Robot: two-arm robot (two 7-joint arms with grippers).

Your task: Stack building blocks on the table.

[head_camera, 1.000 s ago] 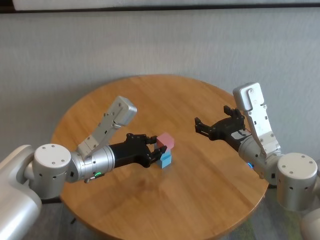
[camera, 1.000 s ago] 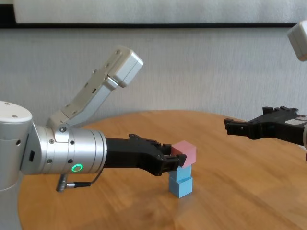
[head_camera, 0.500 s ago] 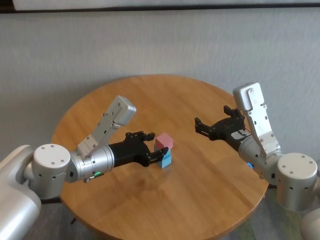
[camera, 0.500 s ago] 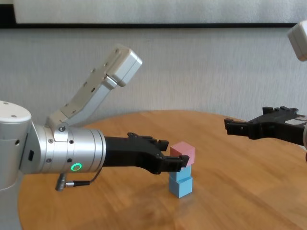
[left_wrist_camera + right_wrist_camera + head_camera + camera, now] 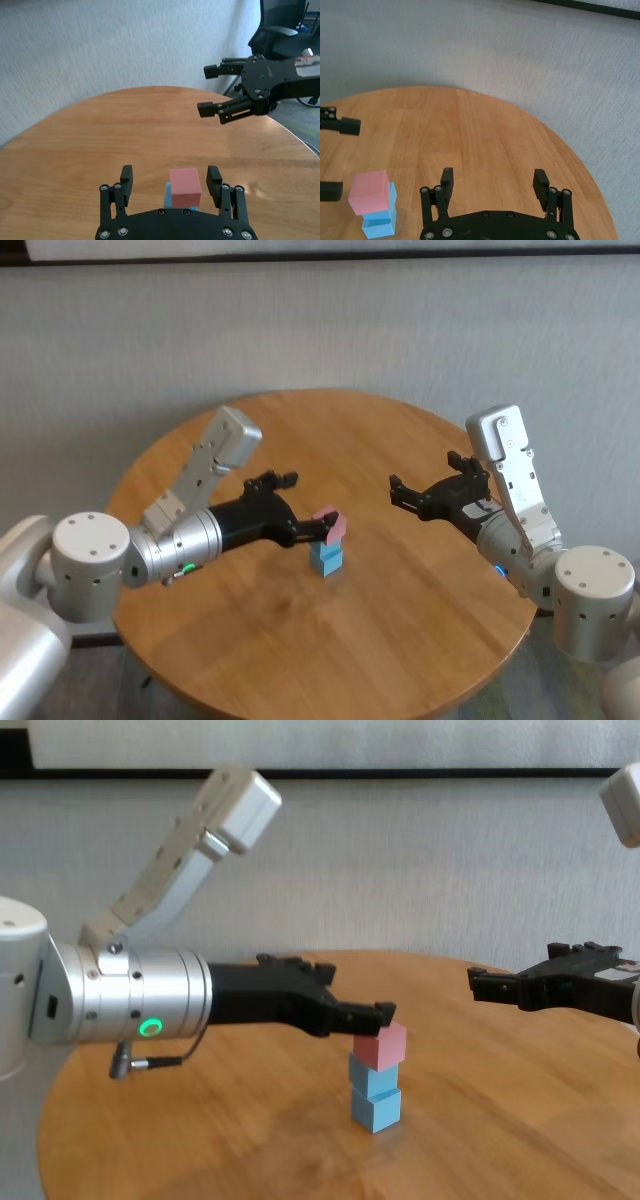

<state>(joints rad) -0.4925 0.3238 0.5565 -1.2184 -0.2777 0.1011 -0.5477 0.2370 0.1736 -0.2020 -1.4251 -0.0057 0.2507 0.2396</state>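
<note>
The stack looks finished — three blocks stand in one column near the middle of the table (image 5: 400,640), and the step in hand seems to be the let-go after placing the top one. On the left, the left claw (image 5: 171,184) stands wide open with its fingers (image 5: 126,178) raised just above the pink block (image 5: 380,1045), which I judge it no longer grips; in the left wrist view there is a clear gap on one side, while the other finger appears close to the block, and I cannot tell whether it touches. The pink block rests on two blue blocks (image 5: 375,1096), set a little askew and overhanging one side; so the next move calls for drawing the claw straight back without brushing the top block — a nudge could tip the column. Over on the right, the right claw (image 5: 430,492) hangs wide open and empty above the table, well apart from the stack.
</note>
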